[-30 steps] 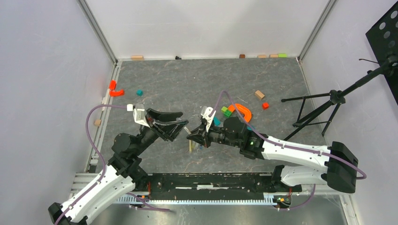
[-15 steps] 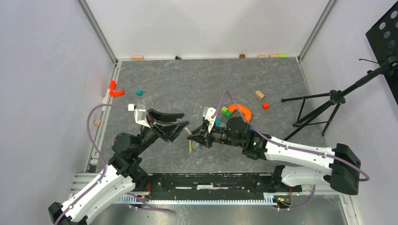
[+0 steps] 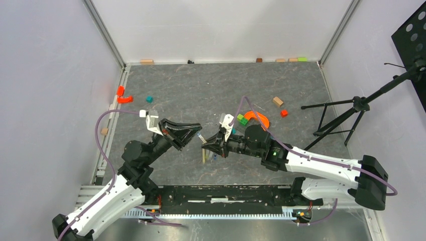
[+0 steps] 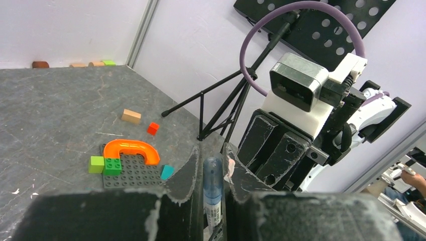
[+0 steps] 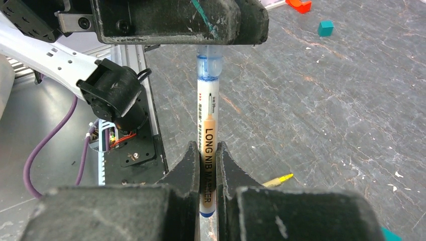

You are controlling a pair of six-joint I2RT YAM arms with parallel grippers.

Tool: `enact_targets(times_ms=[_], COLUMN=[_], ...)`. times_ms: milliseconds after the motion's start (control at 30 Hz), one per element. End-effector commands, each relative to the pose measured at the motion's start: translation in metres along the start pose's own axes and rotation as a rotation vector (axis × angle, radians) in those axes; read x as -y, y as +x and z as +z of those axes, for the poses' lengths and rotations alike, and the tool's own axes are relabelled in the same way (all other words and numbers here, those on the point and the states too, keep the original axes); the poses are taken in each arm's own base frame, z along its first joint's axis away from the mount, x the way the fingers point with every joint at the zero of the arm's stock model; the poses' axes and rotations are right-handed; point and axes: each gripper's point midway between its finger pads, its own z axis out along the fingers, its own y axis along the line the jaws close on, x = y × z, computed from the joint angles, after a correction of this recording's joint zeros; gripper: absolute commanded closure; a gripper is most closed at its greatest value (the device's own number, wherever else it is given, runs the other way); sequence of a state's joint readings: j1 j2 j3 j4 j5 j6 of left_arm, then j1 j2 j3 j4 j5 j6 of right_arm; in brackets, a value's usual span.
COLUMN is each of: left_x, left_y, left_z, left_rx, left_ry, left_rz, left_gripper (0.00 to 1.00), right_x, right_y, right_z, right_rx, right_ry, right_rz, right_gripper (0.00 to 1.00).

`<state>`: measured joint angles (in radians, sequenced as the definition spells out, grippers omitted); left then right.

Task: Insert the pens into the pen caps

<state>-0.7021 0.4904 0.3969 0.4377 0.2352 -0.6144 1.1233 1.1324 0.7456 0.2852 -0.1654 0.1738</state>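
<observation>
Clamps right claw (image 5: 205, 150) shut on smooth, white, print-marked pen (image 5: 207, 125) above veined grey bench (image 5: 326, 100); clamps left claw (image 4: 211, 155) on translucent bluish tubular cap (image 4: 213, 178), meeting the pen's blue end.

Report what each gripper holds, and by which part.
Right gripper clamps the white marker on its barrel, near the rear end. Left gripper pinches the bluish cap, at the marker's tip, by the cap's sides.

Looking down over the tabletop (image 3: 201, 85) from above; peering closely from each wrist, facing oppositely, sharing the marker (image 5: 207, 135).
</observation>
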Motion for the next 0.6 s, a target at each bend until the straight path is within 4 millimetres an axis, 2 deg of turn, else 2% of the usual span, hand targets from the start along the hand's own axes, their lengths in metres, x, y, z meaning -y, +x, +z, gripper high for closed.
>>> enact_targets(times_ms=[0,133,300,567], left_x=[0.011,0.015,0.006,-0.028], left_y=[0.002,0.003,0.004,0.006], left_z=[0.003,0.003,0.006,0.015], left_rx=[-0.008,-0.006,-0.023,-0.005], left_ry=[0.07,0.1,0.034,-0.167], left_rz=[0.001,-0.008,-0.043,-0.181], left_gripper=[0.98,0.98,0.98,0.98], right_x=[-0.003,0.002,0.004,0.045], right_y=[-0.043,-0.057,-0.077,-0.082], right_z=[-0.002,-0.003,-0.006,0.007], right_rx=[0.124,0.167,0.211,0.137], right_ry=[-0.005,0.033,0.049,0.25], right_rz=[-0.024,-0.019,-0.042,-0.168], right_gripper=[1.0,1.0,1.0,1.0])
